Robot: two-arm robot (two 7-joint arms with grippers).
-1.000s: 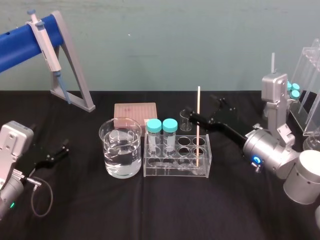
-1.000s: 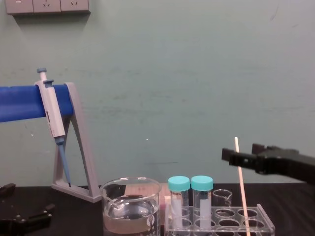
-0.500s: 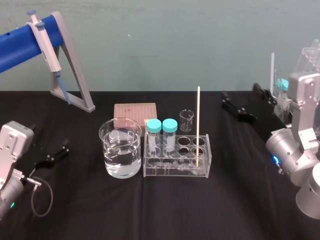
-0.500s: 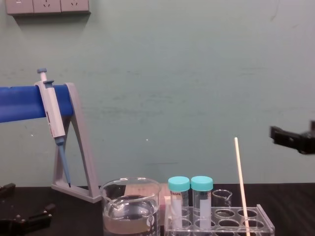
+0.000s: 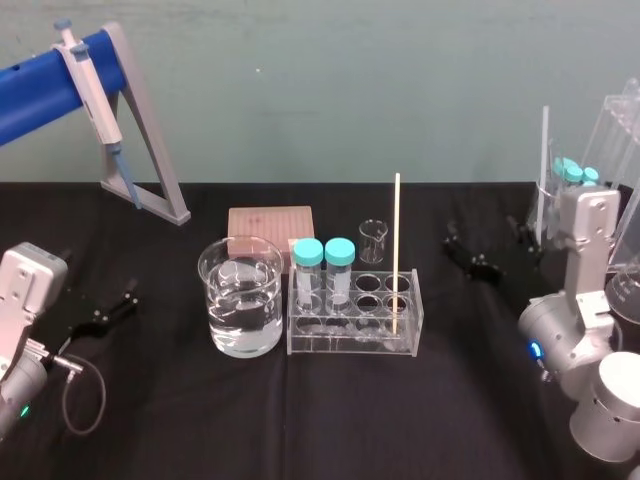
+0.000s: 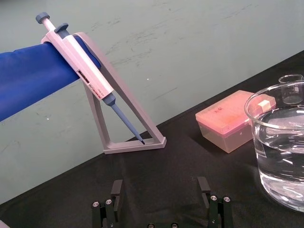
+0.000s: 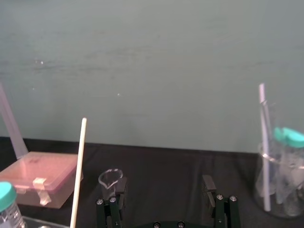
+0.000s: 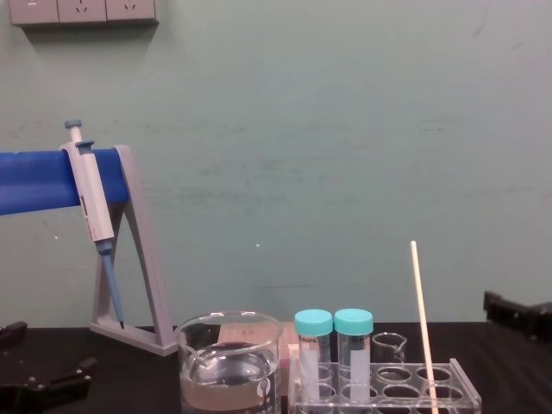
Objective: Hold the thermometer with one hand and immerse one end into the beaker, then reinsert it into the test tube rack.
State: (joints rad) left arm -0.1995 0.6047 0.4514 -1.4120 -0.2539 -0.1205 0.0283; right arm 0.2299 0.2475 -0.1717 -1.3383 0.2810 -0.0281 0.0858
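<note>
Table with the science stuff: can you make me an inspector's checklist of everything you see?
Surface: black cloth table; no spills seen.
Job's things: thermometer stands in the test tube rack, near its right end; beaker of clear liquid sits left of the rack.
Clutter: two capped tubes in the rack; tiny beaker and pink box behind it; pipette hanging on its stand, far left.
Grippers: left gripper open, low at the left; right gripper open, at the right; both hold nothing.
Cables: grey cable loops on the table at the left.
Surroundings: teal wall with sockets.
</note>
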